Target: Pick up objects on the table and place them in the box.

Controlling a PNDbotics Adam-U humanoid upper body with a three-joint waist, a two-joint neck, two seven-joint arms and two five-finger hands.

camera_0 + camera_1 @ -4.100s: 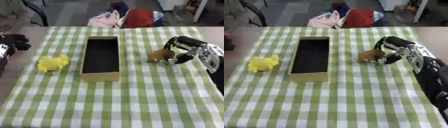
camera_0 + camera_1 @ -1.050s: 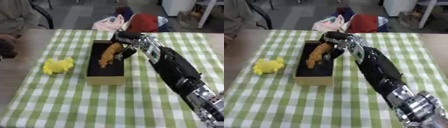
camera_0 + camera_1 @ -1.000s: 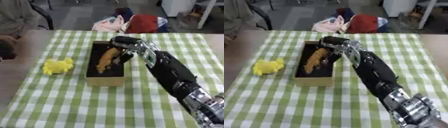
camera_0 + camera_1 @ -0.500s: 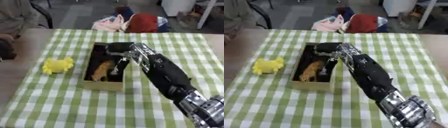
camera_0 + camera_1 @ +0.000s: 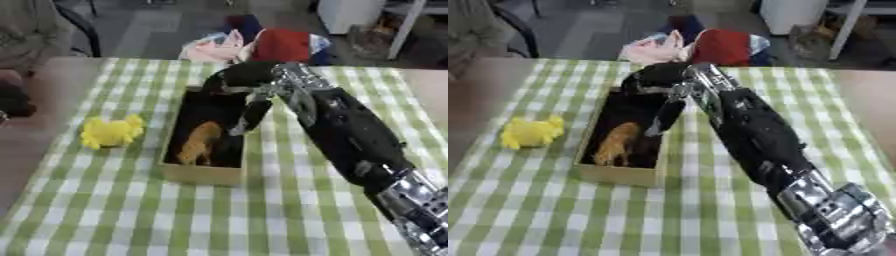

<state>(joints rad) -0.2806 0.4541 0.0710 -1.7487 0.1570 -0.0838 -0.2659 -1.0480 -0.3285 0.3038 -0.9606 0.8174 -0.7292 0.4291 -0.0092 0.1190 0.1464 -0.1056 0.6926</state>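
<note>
Reaching across the checked worktop (image 5: 262, 220), the robot's right hand (image 5: 243, 85) hung over the open cardboard box (image 5: 203, 172), its fingers (image 5: 252, 114) relaxed and pointing down into the box, closed on nothing. An orange-brown toy (image 5: 199, 143) lay loose on the box floor toward the near end, apart from the fingers, so one object appeared to have been delivered. A yellow toy (image 5: 110, 132) sat on the cloth just beside the box's left wall, not yet collected; by these pictures the job looked about half done, with that toy the only visible item left outside the box. The left hand showed only partly, at the left edge of one view. A second earlier the same hand had held the orange-brown toy upright above the box with fingers curled round it; half a second earlier the toy was already down inside and the fingers were opening. The yellow toy had not moved throughout.
</note>
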